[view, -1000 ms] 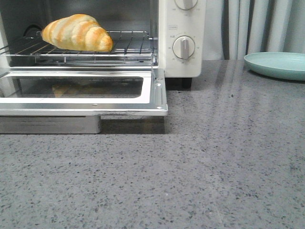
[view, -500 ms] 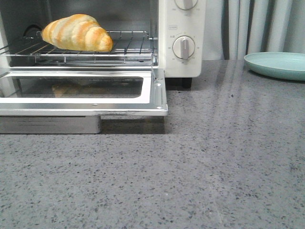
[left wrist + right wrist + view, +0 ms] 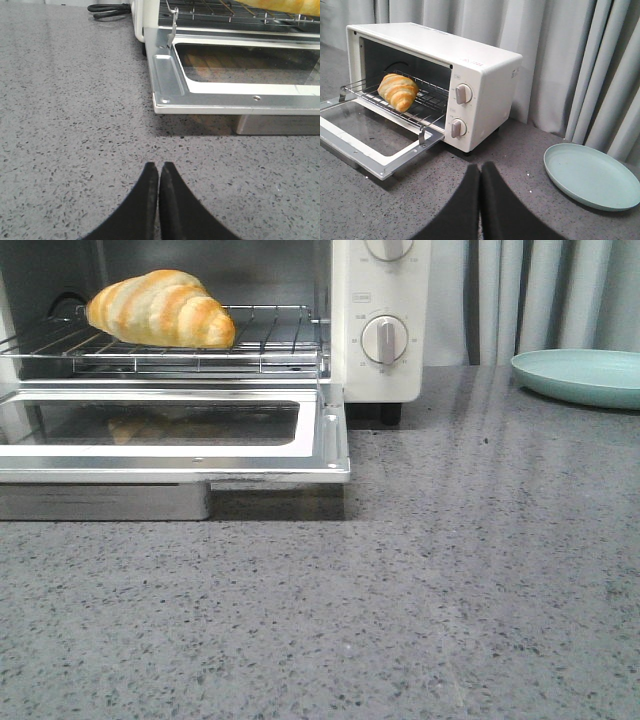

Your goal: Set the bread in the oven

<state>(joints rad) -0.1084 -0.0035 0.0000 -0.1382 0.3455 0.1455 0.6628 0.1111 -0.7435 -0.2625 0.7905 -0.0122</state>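
Now ridged golden bread point(image 3: 160, 308) on wire rack point(image 3: 250, 340), boxy cream oven point(image 3: 485, 75).

One bread point(image 3: 160, 308), one oven point(image 3: 470, 65), one plate point(image 3: 592, 176)

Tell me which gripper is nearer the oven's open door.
Left. The left gripper hovers shut just before the door's corner; the right gripper sits farther back, between oven and plate.

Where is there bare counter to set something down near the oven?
Free: the grey counter between the open oven door and the green plate, and everything in front of the door. Crowded: the wire rack, where the bread sits.
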